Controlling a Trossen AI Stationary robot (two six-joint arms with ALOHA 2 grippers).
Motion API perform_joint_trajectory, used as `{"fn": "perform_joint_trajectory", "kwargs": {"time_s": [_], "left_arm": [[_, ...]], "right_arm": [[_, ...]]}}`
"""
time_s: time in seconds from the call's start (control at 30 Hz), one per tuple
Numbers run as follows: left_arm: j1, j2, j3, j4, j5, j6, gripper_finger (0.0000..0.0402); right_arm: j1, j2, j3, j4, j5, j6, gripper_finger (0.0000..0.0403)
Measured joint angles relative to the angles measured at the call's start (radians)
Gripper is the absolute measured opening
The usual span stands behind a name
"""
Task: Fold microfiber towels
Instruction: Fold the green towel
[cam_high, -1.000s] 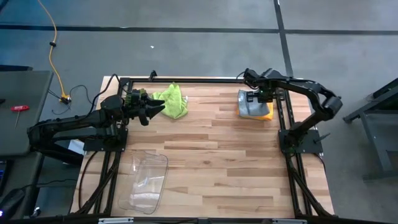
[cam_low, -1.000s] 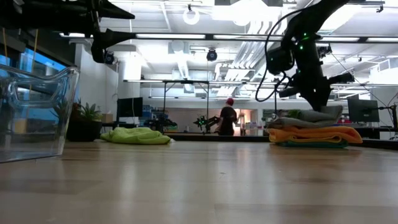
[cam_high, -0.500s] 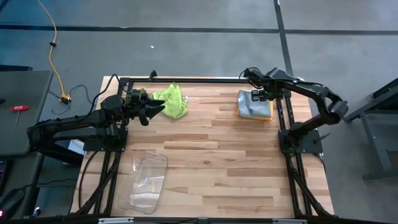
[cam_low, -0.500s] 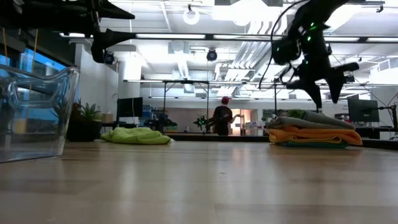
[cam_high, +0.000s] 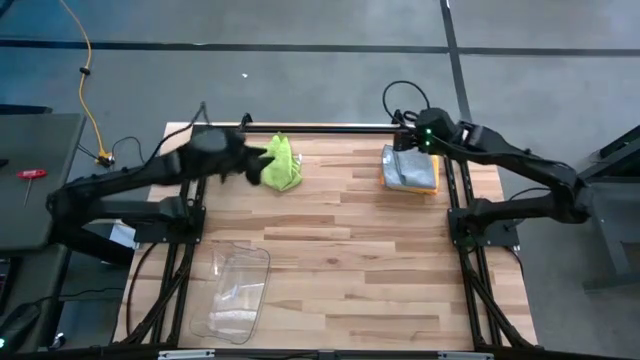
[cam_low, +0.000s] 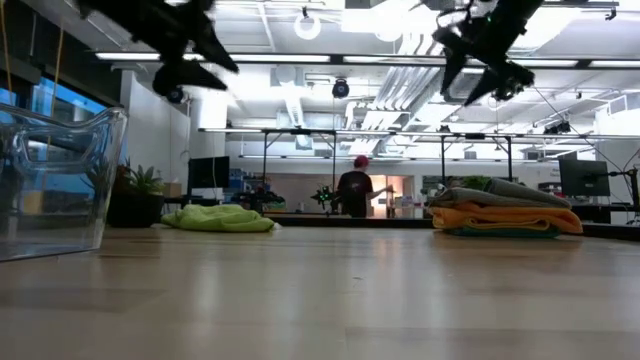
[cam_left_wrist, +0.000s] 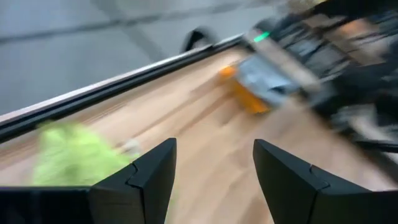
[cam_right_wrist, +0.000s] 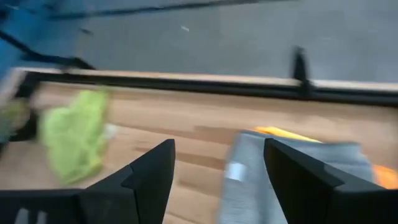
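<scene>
only low view shows teal towel (cam_low: 500, 232), seemingly bottommost.

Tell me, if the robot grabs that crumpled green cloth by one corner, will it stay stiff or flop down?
The green cloth would probably flop and dangle, since it already lies in a soft rumpled heap on the table. It looks light, so a push would likely bunch or slide it, not roll it. It seems unlikely to break; the cloths in the pile bend the same way.
</scene>
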Motion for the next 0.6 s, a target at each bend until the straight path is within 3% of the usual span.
{"fn": "perform_joint_trajectory", "kwargs": {"time_s": [0.27, 0.47, 0.6], "left_arm": [[0.156, 0.538, 0.403, -0.381, -0.011, 0.162, 0.0202], [0.207, 0.818, 0.553, -0.565, -0.004, 0.166, 0.0202], [0.219, 0.902, 0.570, -0.702, -0.053, 0.191, 0.0202]], "right_arm": [[0.082, 0.025, 0.000, 0.019, -0.012, 0.000, 0.0238], [0.133, 0.070, 0.000, 0.011, -0.029, 0.007, 0.0238], [0.162, 0.103, 0.000, 0.009, -0.035, 0.007, 0.0238]]}}
